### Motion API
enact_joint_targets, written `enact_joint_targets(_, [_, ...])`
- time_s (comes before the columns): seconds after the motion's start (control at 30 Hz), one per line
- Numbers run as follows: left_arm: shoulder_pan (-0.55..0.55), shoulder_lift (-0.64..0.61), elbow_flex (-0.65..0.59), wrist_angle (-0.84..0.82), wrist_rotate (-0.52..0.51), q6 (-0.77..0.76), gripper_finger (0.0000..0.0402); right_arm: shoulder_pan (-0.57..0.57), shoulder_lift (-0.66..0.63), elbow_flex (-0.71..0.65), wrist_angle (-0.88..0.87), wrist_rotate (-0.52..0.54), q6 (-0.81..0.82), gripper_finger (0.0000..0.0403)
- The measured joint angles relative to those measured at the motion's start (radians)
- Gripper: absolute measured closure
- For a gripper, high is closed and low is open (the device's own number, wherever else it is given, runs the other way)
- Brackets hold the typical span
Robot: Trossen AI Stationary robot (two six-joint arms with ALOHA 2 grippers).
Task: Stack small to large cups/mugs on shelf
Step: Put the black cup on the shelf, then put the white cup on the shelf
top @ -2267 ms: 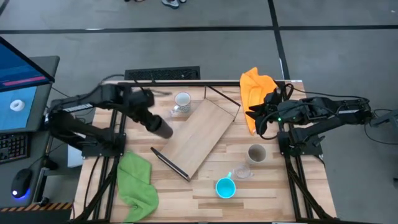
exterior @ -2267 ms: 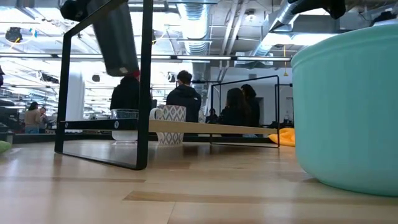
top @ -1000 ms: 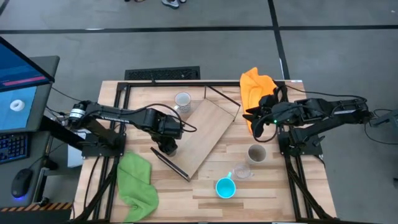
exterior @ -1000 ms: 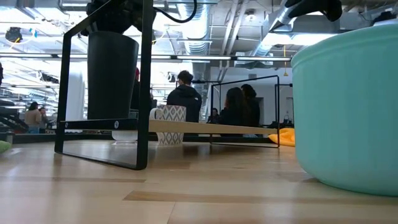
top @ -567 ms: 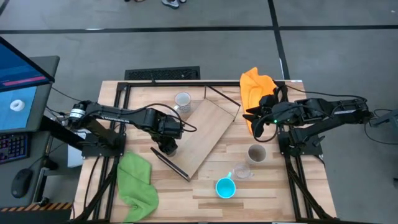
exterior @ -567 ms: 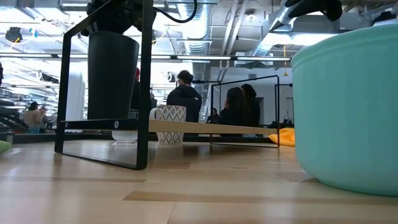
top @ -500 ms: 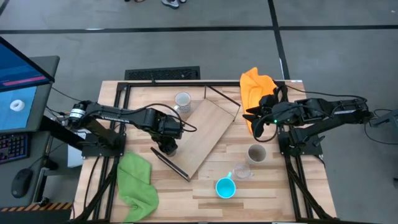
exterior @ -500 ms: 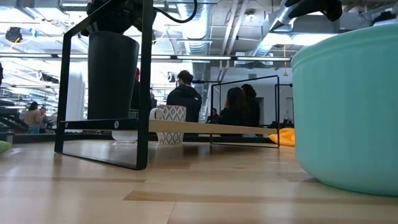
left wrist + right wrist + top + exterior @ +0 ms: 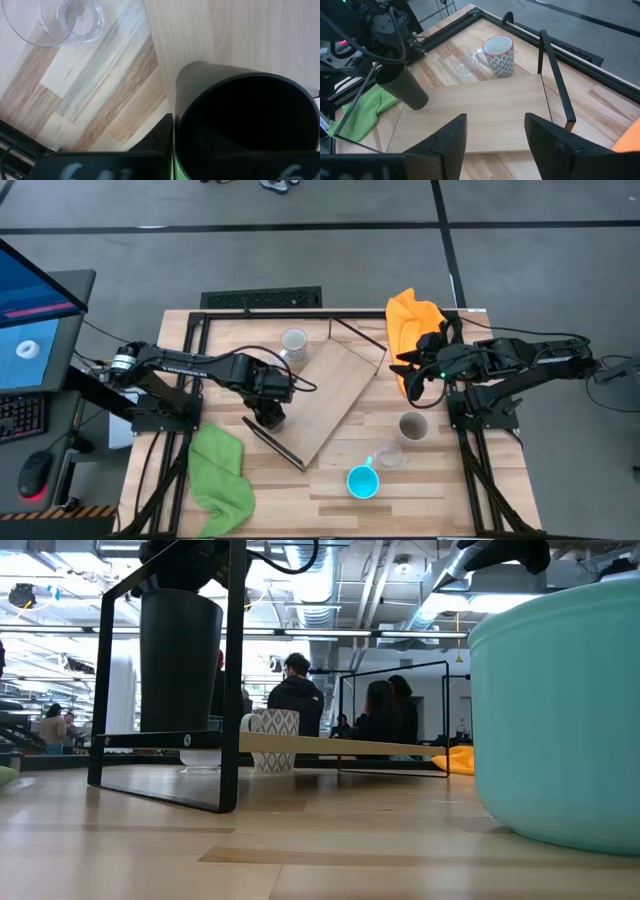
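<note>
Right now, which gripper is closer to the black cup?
The left. The left gripper holds the black cup upright at the shelf's left end. The right gripper waits open across the shelf, over the orange cloth.

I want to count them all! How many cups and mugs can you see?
6: black cup held on the shelf; white mug and a glass behind the shelf; beige cup, second glass and blue mug near the front.
</note>
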Motion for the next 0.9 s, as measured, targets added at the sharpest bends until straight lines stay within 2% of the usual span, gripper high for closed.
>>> enact_joint_targets(0.2, [0.000,0.000,0.000,0.001,0.000,-0.001,0.0290,0.000,0.000,0.000,0.000,0.000,0.000,0.0173])
enact_joint_targets(0.37, [0.001,0.000,0.002,-0.004,0.002,-0.008,0.0252,0.000,0.000,0.000,0.000,0.000,0.001,0.0173])
enact_joint_targets(0.53, [0.001,0.001,0.070,-0.055,0.010,-0.009,0.0241,-0.005,0.000,0.000,0.000,-0.025,0.009,0.0172])
enact_joint_targets(0.7, [0.001,0.001,0.198,-0.111,-0.023,-0.008,0.0241,-0.042,0.000,0.000,-0.014,-0.095,0.030,0.0161])
enact_joint_targets(0.9, [0.001,0.001,0.358,-0.211,-0.064,-0.008,0.0241,-0.104,0.104,0.000,-0.253,-0.242,0.127,0.0159])
